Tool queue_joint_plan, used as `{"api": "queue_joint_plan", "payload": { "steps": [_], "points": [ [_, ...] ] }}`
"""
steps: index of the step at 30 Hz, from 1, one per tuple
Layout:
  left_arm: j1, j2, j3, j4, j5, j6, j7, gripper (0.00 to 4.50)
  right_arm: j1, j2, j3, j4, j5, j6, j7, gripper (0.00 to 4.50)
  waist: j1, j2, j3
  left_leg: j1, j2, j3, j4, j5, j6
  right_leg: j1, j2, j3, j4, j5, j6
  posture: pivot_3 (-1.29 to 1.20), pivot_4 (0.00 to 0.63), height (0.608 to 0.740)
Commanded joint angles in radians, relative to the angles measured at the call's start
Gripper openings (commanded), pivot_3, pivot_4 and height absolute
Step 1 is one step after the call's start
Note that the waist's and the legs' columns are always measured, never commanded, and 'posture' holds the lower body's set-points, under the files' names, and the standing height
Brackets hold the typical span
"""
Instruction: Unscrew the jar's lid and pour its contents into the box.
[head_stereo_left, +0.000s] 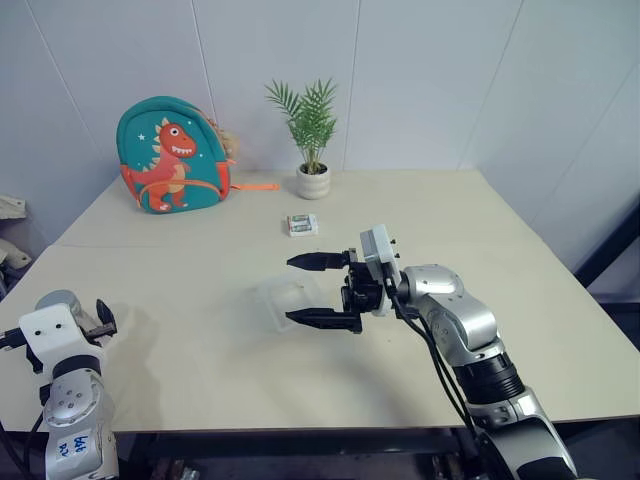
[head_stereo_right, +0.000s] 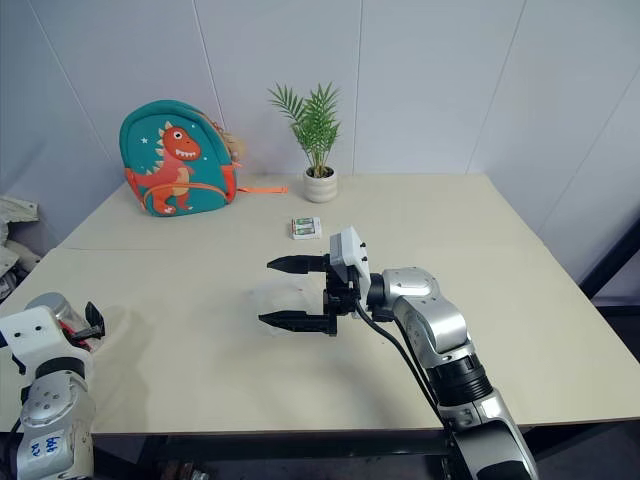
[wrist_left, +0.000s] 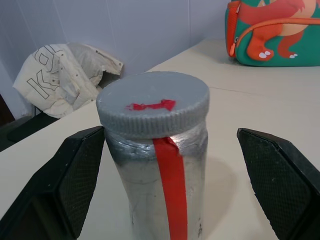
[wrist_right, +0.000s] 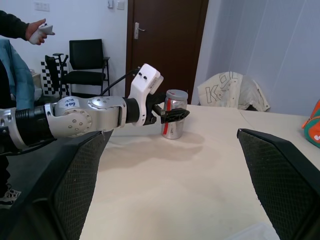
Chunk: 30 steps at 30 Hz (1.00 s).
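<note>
Jar (wrist_left: 157, 175) of silver-grey with a red stripe down its side stands upright at the far left edge of the pale surface (head_stereo_left: 420, 210), its ribbed grey lid (wrist_left: 153, 102) with a small red mark screwed on top. The left gripper (wrist_left: 170, 170) reaches out level toward it with jaws spread wide, one black finger on each side of the jar and a clear gap between each finger and the jar wall, so nothing is held. Whether anything lies inside the jar cannot be told. Off the surface beyond the jar, a crumpled white bag with lettering (wrist_left: 70, 75) rests against the wall. Further back on the left of the surface leans a teal backpack with an orange dinosaur (head_stereo_left: 172, 155), and to its right a small palm in a white pot (head_stereo_left: 312, 180) stands near the back wall. In front of the pot lies a small white-and-green pack (head_stereo_left: 302, 225). Near the middle of the surface sits the box (head_stereo_left: 285, 302), a shallow clear plastic tray; whether it holds anything cannot be told. The right gripper (head_stereo_left: 318, 290) hangs just above the box, its arm bent across from the right and pointing sideways toward the left, jaws wide apart and holding nothing. In the right wrist view a person's hand with a small controller (wrist_right: 37, 31) shows in the room behind.
</note>
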Motion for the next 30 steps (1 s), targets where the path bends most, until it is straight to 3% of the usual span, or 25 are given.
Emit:
{"api": "queue_joint_plan", "payload": {
  "steps": [1, 10, 13, 18, 19, 25, 30],
  "points": [
    [-0.021, 0.04, 0.017, 0.041, 0.022, -0.05, 0.02, 4.47, -0.017, -0.002, -0.012, -0.03, 0.009, -0.015, -0.003, 4.5, 0.0, 0.0, 0.0, 0.0, 0.0, 0.0, 0.0, 0.0, 0.0, 0.0, 0.0, 0.0, 0.0, 0.0, 0.0, 0.0, 0.15, 0.74],
    [-0.043, 0.06, 0.004, 0.118, 0.024, -0.1, 0.024, 4.47, -0.007, -0.006, -0.017, -0.04, 0.01, -0.012, -0.018, 4.5, 0.0, 0.0, 0.0, 0.0, 0.0, 0.0, 0.0, 0.0, 0.0, 0.0, 0.0, 0.0, 0.0, 0.0, 0.0, 0.0, 0.15, 0.74],
    [-0.052, 0.062, -0.003, 0.137, 0.024, -0.112, 0.023, 3.88, -0.001, -0.005, -0.016, -0.045, 0.01, -0.013, -0.024, 4.5, 0.0, 0.0, 0.0, 0.0, 0.0, 0.0, 0.0, 0.0, 0.0, 0.0, 0.0, 0.0, 0.0, 0.0, 0.0, 0.0, 0.15, 0.74],
    [-0.063, 0.061, -0.006, 0.155, 0.017, -0.115, 0.026, 2.32, 0.003, -0.002, -0.013, -0.05, 0.013, -0.012, -0.033, 4.5, 0.0, 0.0, 0.0, 0.0, 0.0, 0.0, 0.0, 0.0, 0.0, 0.0, 0.0, 0.0, 0.0, 0.0, 0.0, 0.0, 0.15, 0.74],
    [-0.065, 0.059, -0.005, 0.157, 0.014, -0.115, 0.025, 2.19, 0.003, -0.001, -0.013, -0.05, 0.013, -0.013, -0.033, 4.5, 0.0, 0.0, 0.0, 0.0, 0.0, 0.0, 0.0, 0.0, 0.0, 0.0, 0.0, 0.0, 0.0, 0.0, 0.0, 0.0, 0.15, 0.74],
    [-0.074, 0.062, 0.001, 0.065, -0.151, -0.122, -0.135, 2.19, 0.009, -0.014, -0.017, -0.061, 0.018, -0.002, -0.035, 4.5, 0.001, 0.0, 0.0, -0.001, 0.0, 0.0, 0.0, 0.0, 0.0, 0.0, 0.0, 0.0, 0.0, 0.0, 0.0, 0.0, 0.15, 0.74],
    [-0.024, 0.149, -0.063, -0.106, -0.317, -0.032, -0.415, 2.19, 0.047, -0.081, -0.049, -0.136, 0.045, 0.06, -0.048, 4.5, 0.001, 0.0, 0.0, -0.005, 0.0, -0.001, 0.0, 0.0, -0.001, -0.003, 0.0, -0.001, -0.002, 0.0, 0.0, 0.0, 0.15, 0.74]
  ]
}}
